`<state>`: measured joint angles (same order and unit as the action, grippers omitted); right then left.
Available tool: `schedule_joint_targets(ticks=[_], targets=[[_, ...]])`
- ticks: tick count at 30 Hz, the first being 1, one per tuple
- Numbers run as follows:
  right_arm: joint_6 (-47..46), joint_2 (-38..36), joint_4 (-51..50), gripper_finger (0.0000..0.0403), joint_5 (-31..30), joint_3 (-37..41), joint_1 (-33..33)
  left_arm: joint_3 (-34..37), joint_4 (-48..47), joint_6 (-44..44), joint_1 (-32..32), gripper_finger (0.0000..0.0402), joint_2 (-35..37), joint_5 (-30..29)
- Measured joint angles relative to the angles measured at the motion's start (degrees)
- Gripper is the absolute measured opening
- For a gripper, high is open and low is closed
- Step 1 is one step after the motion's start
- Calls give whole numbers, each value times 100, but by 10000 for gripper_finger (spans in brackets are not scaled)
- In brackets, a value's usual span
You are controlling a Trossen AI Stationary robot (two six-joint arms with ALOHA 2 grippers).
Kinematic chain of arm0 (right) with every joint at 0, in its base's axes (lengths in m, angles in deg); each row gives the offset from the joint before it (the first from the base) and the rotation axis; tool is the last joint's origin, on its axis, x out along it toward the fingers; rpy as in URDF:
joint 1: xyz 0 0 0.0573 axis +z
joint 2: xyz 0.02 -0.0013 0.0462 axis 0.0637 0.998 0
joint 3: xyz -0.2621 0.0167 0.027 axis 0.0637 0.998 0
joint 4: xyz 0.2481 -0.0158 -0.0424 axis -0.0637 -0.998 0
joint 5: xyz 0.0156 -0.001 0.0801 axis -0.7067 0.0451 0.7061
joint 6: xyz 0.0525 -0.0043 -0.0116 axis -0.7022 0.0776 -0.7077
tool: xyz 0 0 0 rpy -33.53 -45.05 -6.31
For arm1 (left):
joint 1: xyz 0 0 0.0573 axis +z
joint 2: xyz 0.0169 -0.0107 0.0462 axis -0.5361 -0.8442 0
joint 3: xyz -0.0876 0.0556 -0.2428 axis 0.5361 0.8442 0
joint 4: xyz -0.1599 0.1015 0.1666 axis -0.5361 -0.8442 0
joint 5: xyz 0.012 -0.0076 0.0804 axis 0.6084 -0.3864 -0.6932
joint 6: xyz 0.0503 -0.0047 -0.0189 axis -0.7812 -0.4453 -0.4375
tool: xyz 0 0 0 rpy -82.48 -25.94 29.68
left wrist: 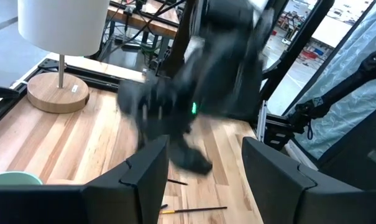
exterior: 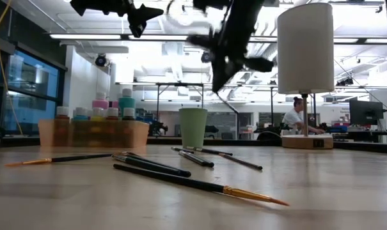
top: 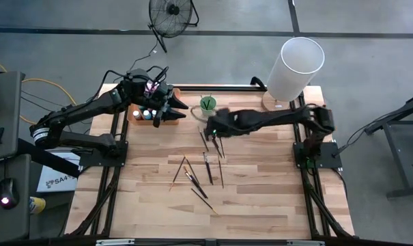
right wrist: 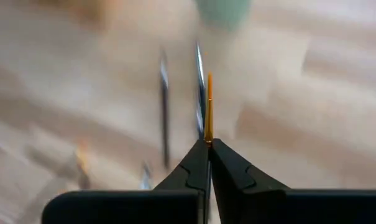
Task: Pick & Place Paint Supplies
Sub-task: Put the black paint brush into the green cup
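Note:
My right gripper hangs over the middle of the table, a little in front of the green cup, shut on a thin brush. Several more dark-handled brushes lie flat on the wood nearer the front edge. The orange tray at the far left holds small paint bottles standing upright. My left gripper is held open in the air high above the tray's right end, nothing between its fingers. My right gripper pinches the brush between its two fingers. The orange-gold ferrule end sticks out past the fingertips. The fingers slant down from the table's right side. The brush is lifted clear of the table and hangs tilted below the gripper.
A lamp with a tall white shade stands on a round wooden base at the far right corner. The loose brushes spread across the table's centre. A person sits at a desk in the room beyond the table.

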<state>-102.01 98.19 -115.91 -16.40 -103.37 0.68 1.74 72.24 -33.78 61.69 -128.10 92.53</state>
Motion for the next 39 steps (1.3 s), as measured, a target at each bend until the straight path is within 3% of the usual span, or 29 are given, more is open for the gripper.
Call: schedule_joint_targets(ticks=[4,7,10,14,22,39], targets=[[821,-435,890,3,-1409,-7,-91,0,-2,10,0,200,0,2],[1966,-453,1941,3,-2252,-9,-282,0,-2,12,0,200,0,3],[2875,-286,2882,3,-2476,-10,-575,0,0,44,-2,200,0,2],[3054,45,3245,3,-2667,1,-973,0,16,164,-2,200,0,3],[3385,350,3690,3,-2269,-3,-1413,-1,1,337,-2,200,0,2],[3493,599,3609,28,-1663,-7,-1417,0,0,467,-2,200,0,9]])
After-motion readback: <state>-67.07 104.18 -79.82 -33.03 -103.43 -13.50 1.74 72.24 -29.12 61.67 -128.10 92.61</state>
